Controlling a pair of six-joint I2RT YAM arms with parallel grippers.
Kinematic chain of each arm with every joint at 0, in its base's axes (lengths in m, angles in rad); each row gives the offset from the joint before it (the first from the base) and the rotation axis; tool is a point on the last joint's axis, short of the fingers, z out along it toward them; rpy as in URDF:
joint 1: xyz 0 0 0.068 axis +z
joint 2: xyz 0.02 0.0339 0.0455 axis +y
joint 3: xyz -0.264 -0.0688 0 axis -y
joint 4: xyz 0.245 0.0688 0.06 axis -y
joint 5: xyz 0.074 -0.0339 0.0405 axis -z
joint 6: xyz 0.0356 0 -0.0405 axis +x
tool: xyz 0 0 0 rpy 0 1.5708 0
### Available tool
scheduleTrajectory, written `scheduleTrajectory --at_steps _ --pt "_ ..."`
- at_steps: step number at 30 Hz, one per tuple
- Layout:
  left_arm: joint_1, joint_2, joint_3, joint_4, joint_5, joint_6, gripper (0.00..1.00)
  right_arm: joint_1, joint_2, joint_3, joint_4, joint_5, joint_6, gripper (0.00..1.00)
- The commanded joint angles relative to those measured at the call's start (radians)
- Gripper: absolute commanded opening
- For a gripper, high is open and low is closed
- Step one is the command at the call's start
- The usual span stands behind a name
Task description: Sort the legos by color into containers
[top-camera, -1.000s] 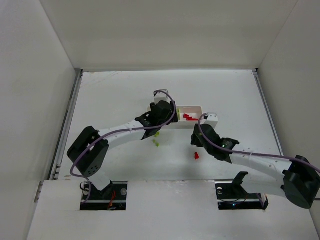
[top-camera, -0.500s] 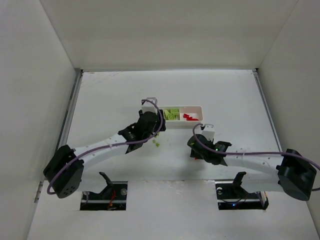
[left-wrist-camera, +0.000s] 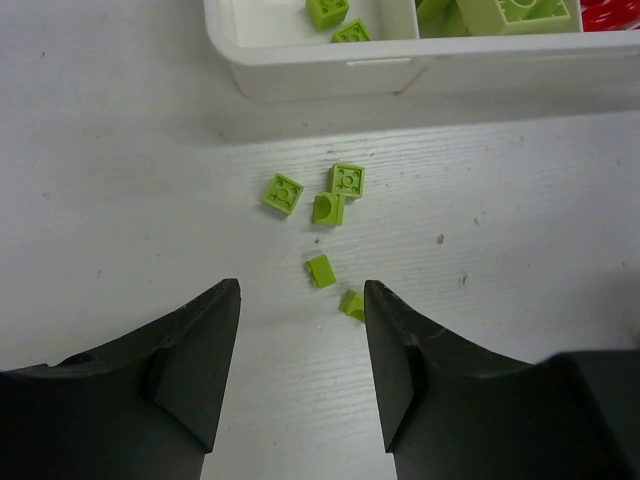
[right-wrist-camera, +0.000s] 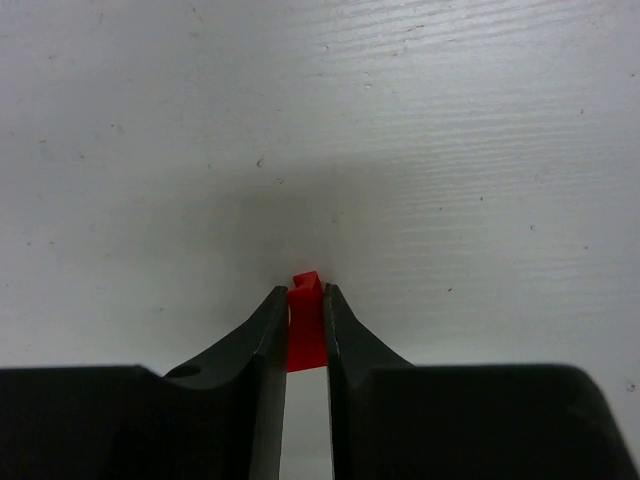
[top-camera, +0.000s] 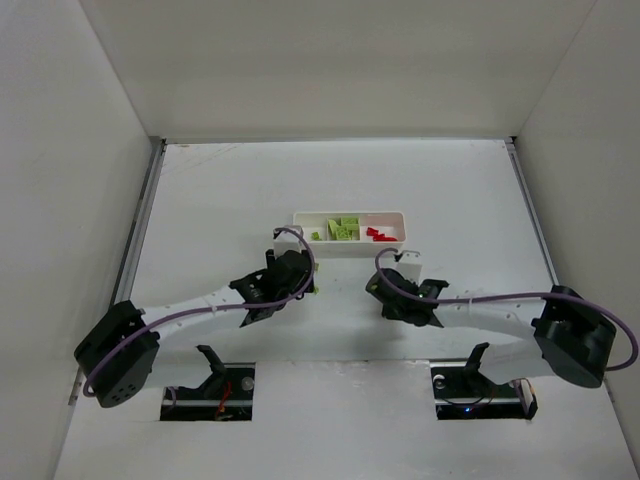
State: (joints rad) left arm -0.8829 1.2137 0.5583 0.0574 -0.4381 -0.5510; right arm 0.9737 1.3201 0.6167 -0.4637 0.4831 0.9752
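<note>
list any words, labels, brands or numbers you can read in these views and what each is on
None can be read.
The tray, green legos, red lego and table show no print, label or number.
Any marks on the lego studs are too small to tell.

Your workspace is a white table [top-camera: 230, 190] boxed in by 3 plain white panels: a left wall [top-camera: 60, 180], a right wall [top-camera: 600, 110] and a far wall [top-camera: 340, 60]. A left rail [top-camera: 133, 250] of metal runs along one table edge, and a right rail [top-camera: 532, 220] along the other. At the near edge sits a white board [top-camera: 340, 420] with 2 dark rectangular cut-outs [top-camera: 240, 403]. The light is even and soft. Up close, your tabletop shows fine grain lines and small dark specks.
</note>
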Motion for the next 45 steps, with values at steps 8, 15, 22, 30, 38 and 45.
scheduleTrajectory --at_steps 8,15,22,30,38,45 --pt "-0.047 0.064 0.046 0.042 -0.013 -0.027 0.45 -0.189 -0.163 0.21 0.129 0.032 -0.292 0.11" --pt "-0.047 0.052 0.009 0.062 -0.086 -0.067 0.44 -0.399 0.013 0.327 0.365 -0.084 -0.432 0.12" --pt "-0.001 0.093 0.034 0.082 -0.093 -0.055 0.44 -0.454 0.183 0.396 0.441 -0.135 -0.461 0.17" --pt "0.042 0.191 0.083 0.101 -0.08 -0.037 0.44 -0.427 0.128 0.344 0.517 -0.117 -0.469 0.61" --pt "0.048 0.285 0.132 0.142 -0.079 -0.026 0.41 -0.294 0.059 0.187 0.634 -0.087 -0.452 0.53" --pt "0.068 0.346 0.163 0.127 -0.088 -0.029 0.31 -0.267 0.094 0.186 0.654 -0.089 -0.448 0.53"
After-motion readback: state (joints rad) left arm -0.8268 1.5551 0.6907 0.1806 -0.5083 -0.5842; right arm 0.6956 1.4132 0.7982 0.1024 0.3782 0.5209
